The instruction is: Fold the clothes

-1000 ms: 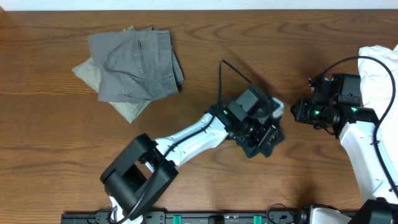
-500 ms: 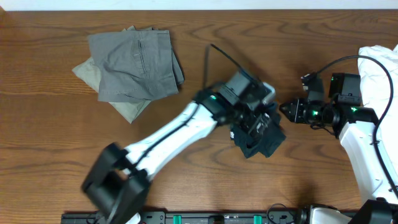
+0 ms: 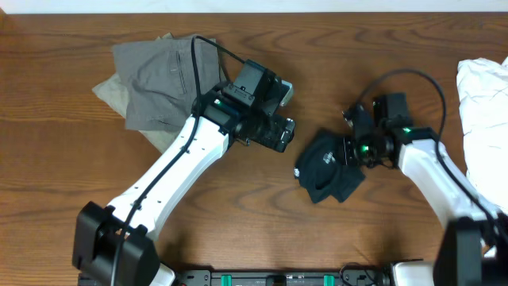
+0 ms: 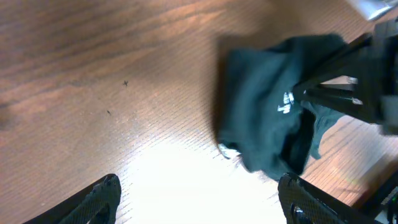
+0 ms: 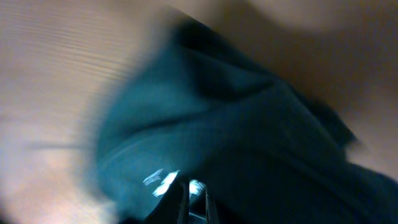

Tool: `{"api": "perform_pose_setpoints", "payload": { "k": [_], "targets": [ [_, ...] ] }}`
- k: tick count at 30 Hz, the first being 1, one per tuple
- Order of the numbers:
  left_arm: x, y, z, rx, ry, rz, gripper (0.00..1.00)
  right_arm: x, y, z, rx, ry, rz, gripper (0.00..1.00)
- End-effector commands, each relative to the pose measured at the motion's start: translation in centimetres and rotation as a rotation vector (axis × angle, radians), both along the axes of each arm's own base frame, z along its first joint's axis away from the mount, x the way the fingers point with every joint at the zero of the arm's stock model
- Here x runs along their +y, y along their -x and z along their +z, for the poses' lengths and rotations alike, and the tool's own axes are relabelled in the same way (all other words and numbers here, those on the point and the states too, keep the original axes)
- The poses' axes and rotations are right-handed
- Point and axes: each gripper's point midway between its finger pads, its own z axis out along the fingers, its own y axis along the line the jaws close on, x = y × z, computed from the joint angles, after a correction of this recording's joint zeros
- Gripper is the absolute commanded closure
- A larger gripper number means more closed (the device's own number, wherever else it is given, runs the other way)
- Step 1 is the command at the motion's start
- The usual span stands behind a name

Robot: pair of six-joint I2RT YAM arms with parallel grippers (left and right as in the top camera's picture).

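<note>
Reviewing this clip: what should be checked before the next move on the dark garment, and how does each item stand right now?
1. Left tool open and empty: ok.
2. Left tool apart from the dark garment: ok.
3. Right tool tips on the garment: ok.
4. Right tool actually pinching fabric: cannot tell; its wrist view is blurred.
5. Garment lying flat: not ok, bunched.
6. Grey folded stack tidy: ok.
</note>
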Motion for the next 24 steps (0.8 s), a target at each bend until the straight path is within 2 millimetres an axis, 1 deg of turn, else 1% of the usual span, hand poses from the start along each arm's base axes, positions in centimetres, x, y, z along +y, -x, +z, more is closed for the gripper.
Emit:
{"api": "perform_pose_setpoints", "payload": {
  "k": [1, 5, 7, 8, 11, 14, 18, 21, 24],
  "targets": [
    [-0.6, 0.2, -1.8, 0.056, -0.005, -0.028, 0.17, -4.3, 0.8, -3.0, 0.113, 0.223, -0.197, 0.89],
    [-2.0, 0.7, -4.5, 0.152, 0.031, -0.061, 0.17, -4.3, 1.3, -4.4, 0.161, 0.232, -0.189, 0.88],
    [-3.2, 0.8, -5.9, 0.209, 0.073, -0.075, 0.17, -4.3, 1.3, -4.5, 0.167, 0.233, -0.188, 0.88],
    [-4.2, 1.0, -6.7, 0.255, 0.12, -0.084, 0.17, -4.3, 1.3, -4.5, 0.166, 0.233, -0.189, 0.87],
    [-6.7, 1.8, -7.6, 0.349, 0.253, -0.148, 0.16, -4.3, 1.2, -4.5, 0.16, 0.232, -0.19, 0.84],
    [-7.9, 2.3, -8.9, 0.426, 0.323, -0.168, 0.16, -4.3, 1.2, -4.5, 0.161, 0.232, -0.19, 0.8],
    [-8.8, 3.0, -9.6, 0.492, 0.385, -0.197, 0.16, -4.3, 1.1, -4.5, 0.16, 0.231, -0.19, 0.79],
    [-9.1, 3.3, -10.0, 0.497, 0.382, -0.206, 0.16, -4.3, 1.2, -4.5, 0.161, 0.23, -0.191, 0.79],
    [-10.3, 4.0, -9.8, 0.474, 0.388, -0.247, 0.17, -4.0, 1.2, -4.5, 0.163, 0.211, -0.188, 0.79]
  ]
}}
